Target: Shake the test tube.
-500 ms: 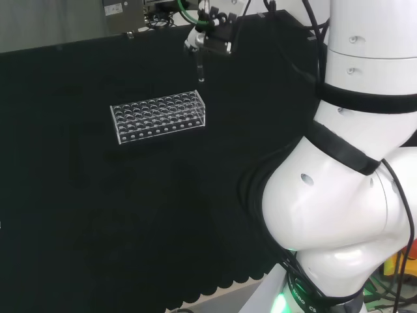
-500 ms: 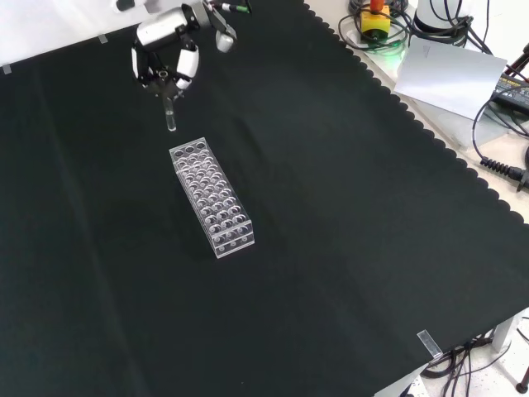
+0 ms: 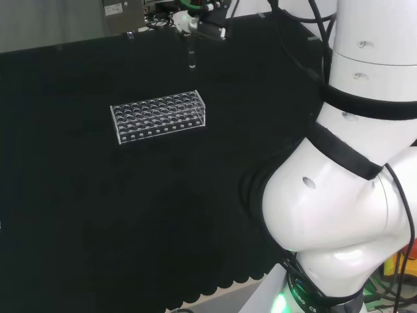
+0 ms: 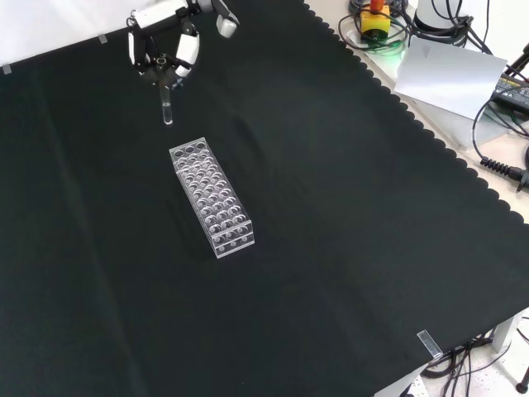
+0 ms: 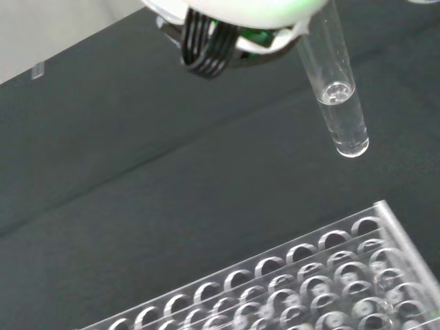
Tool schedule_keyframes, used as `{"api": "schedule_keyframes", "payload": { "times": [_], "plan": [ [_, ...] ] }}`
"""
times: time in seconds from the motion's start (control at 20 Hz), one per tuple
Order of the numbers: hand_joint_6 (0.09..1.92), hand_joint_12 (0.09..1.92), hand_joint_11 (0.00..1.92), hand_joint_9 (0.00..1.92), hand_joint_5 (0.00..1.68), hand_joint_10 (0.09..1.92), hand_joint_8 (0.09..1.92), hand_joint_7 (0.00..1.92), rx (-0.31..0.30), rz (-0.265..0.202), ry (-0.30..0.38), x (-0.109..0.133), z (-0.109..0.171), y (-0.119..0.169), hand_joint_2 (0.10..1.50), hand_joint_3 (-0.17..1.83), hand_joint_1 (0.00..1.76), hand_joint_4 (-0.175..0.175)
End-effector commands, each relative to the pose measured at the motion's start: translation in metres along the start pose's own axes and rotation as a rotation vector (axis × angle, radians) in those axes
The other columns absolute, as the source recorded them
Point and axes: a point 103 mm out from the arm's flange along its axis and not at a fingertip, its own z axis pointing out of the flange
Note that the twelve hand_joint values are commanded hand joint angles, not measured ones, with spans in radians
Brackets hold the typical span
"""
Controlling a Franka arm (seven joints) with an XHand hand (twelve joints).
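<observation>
– Hand (image 4: 165, 51) pose?
– Up at far end of the desk (image 4: 331, 248), top left in front view, palm facing down, well above the cloth. In head view it's at the top edge, left of the big white arm links (image 3: 345, 195).
– Fingers?
– Fingers (image 4: 187, 50) curled in, pinching the top of the test tube (image 4: 167, 107). Nothing else held.
– Tube position rel. to fingers?
– Hangs straight down below them, roughly upright in front and head views, rounded bottom end free in the air. Wrist view: small amt of clear liquid in the bottom of the tube (image 5: 338, 110).
– And vs the rack?
– Clear tube rack (image 4: 211, 197) sits on the cloth; tube is off its far short end in front view, not touching, clear of the holes. In head view the tube (image 3: 191, 57) is above the rack's right end, apart from it.
</observation>
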Motion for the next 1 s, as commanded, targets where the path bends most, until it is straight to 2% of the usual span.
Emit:
{"api": "schedule_keyframes", "payload": {
  "times": [0.05,0.35,0.55,0.65,0.75,1.0],
  "plan": [
    [0.67,1.01,1.14,1.53,1.25,0.68,0.72,1.61,0.025,-0.073,0.023,0.052,0.007,-0.016,0.71,0.58,1.22,-0.175],
    [0.67,1.01,1.14,1.53,1.25,0.68,0.72,1.61,0.054,-0.176,0.041,0.114,0.022,-0.037,0.71,0.58,1.22,-0.175],
    [0.67,1.01,1.13,1.53,1.25,0.68,0.72,1.61,0.062,-0.210,0.046,0.130,0.026,-0.047,0.71,0.58,1.22,-0.175],
    [0.67,1.01,1.13,1.53,1.25,0.68,0.72,1.61,0.059,-0.198,0.048,0.123,0.025,-0.048,0.71,0.58,1.22,-0.175],
    [0.67,1.01,1.13,1.53,1.25,0.68,0.72,1.61,0.048,-0.168,0.035,0.106,0.020,-0.047,0.71,0.58,1.22,-0.175],
    [0.67,1.01,1.13,1.53,1.25,0.68,0.72,1.61,0.007,-0.051,-0.023,0.042,0.001,-0.040,0.71,0.59,1.22,-0.175]
  ]
}}
